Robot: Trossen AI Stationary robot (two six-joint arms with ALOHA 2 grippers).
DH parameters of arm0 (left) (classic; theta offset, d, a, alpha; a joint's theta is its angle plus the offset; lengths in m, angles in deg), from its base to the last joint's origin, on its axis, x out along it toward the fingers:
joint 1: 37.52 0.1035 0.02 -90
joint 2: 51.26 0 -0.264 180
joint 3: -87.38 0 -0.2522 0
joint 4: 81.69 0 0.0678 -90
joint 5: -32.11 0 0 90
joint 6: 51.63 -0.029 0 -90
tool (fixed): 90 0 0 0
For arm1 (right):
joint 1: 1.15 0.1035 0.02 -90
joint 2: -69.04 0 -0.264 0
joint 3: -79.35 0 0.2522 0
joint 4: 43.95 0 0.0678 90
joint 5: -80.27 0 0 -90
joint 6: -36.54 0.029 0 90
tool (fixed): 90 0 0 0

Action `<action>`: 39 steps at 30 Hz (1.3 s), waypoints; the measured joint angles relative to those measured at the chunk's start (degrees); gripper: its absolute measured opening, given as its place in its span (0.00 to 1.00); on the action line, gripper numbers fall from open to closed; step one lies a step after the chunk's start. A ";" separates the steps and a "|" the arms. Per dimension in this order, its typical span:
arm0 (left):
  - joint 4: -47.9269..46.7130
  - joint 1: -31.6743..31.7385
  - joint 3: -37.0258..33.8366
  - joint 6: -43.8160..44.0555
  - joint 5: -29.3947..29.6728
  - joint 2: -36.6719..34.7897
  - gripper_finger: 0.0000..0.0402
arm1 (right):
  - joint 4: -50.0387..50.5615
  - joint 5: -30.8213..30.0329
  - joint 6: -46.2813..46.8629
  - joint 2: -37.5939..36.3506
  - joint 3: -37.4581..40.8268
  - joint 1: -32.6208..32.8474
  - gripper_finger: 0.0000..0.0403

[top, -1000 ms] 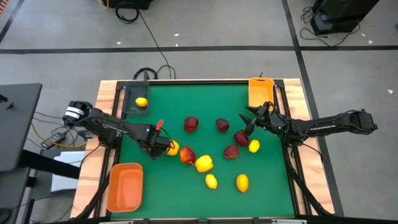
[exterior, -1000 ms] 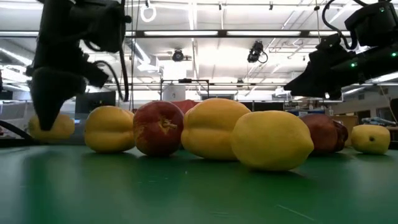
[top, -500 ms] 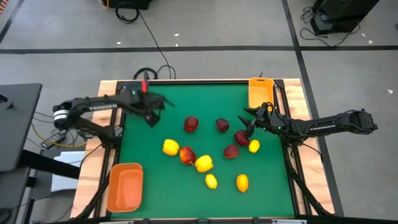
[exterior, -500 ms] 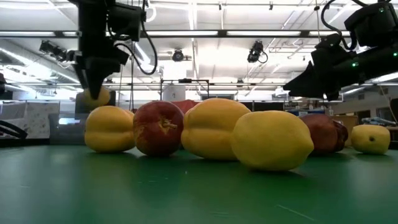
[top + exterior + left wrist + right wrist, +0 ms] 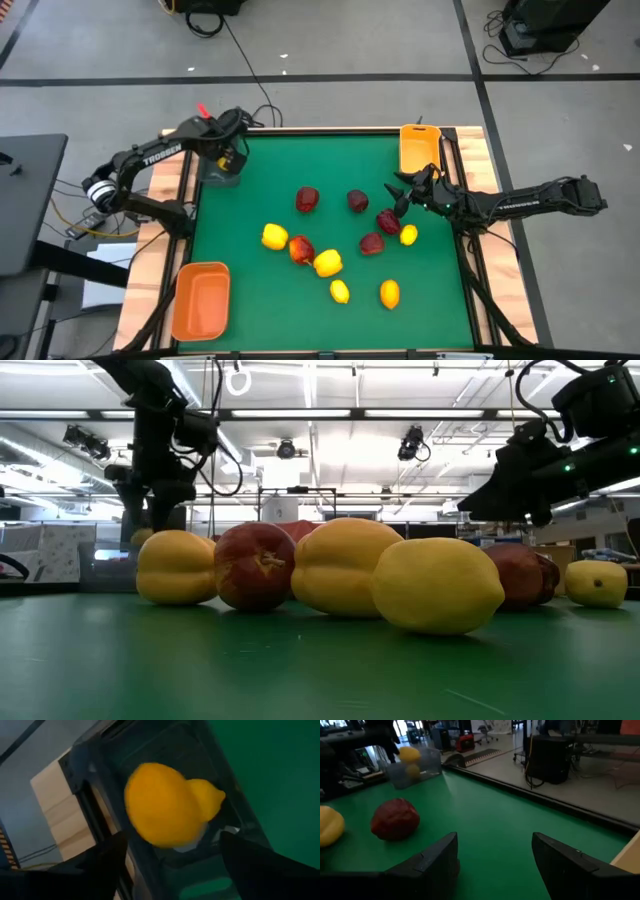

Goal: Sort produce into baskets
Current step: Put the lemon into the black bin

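Green table (image 5: 430,300): ten fruits (three baskets)

Three baskets (image 5: 420,150); five dark red pieces (image 5: 307,199); seven yellow pieces (image 5: 327,263).

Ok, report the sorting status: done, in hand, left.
Done: one lemon lies in the black basket. In hand: nothing; the left gripper has just released a second lemon over that basket. Left: ten pieces loose on the table; the yellow-orange basket and the orange basket are empty. The right gripper hovers open by a dark red piece.
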 joint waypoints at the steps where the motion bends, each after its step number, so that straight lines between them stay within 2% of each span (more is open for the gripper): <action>1: 0.34 0.61 -0.01 -0.76 -0.01 0.00 0.85 | -0.18 0.61 1.36 -0.02 0.00 0.00 0.66; 3: 1.72 1.09 -0.05 -2.47 -0.03 0.00 0.89 | -0.66 2.56 5.52 -0.02 0.00 0.00 0.66; 6: 7.13 0.26 -0.07 -4.15 -0.12 -0.11 0.92 | 0.75 9.07 9.06 -0.02 -0.42 0.00 0.66; 8: 12.31 -0.95 -0.07 -5.49 -0.41 -0.32 0.92 | 7.17 11.77 11.17 0.00 -3.04 0.02 0.66; 10: 18.27 -2.19 -0.07 -7.39 -1.24 -0.33 0.92 | 19.74 12.74 13.44 -0.02 -7.33 0.02 0.66; 12: 23.22 -3.38 -0.08 -10.38 -5.13 -0.33 0.92 | 34.16 13.04 15.80 0.37 -12.40 0.31 0.66; 14: 28.83 -4.90 -0.79 -12.69 -11.45 -0.33 0.92 | 45.61 12.70 18.40 0.94 -17.74 1.02 0.66; 18: 37.73 -9.14 -4.12 -14.08 -23.33 -0.33 0.92 | 60.23 14.77 23.35 2.84 -27.14 3.10 0.66; 22: 45.40 -15.24 -8.40 -14.39 -27.07 -0.33 0.92 | 67.48 19.82 27.37 5.95 -32.57 6.36 0.66; 25: 51.35 -20.49 -11.80 -16.93 -27.51 -0.33 0.92 | 71.90 23.35 32.57 9.56 -32.77 10.80 0.66; 29: 57.97 -25.51 -15.67 -21.27 -27.59 -0.33 0.92 | 76.56 24.76 41.18 14.75 -32.76 17.58 0.66; 34: 61.99 -28.41 -17.99 -22.98 -27.57 -0.33 0.92 | 76.92 26.17 45.60 18.16 -32.76 22.36 0.68; 39: 61.36 -29.24 -18.54 -20.16 -26.46 -0.33 0.92 | 77.84 25.99 58.62 21.44 -32.76 23.26 0.71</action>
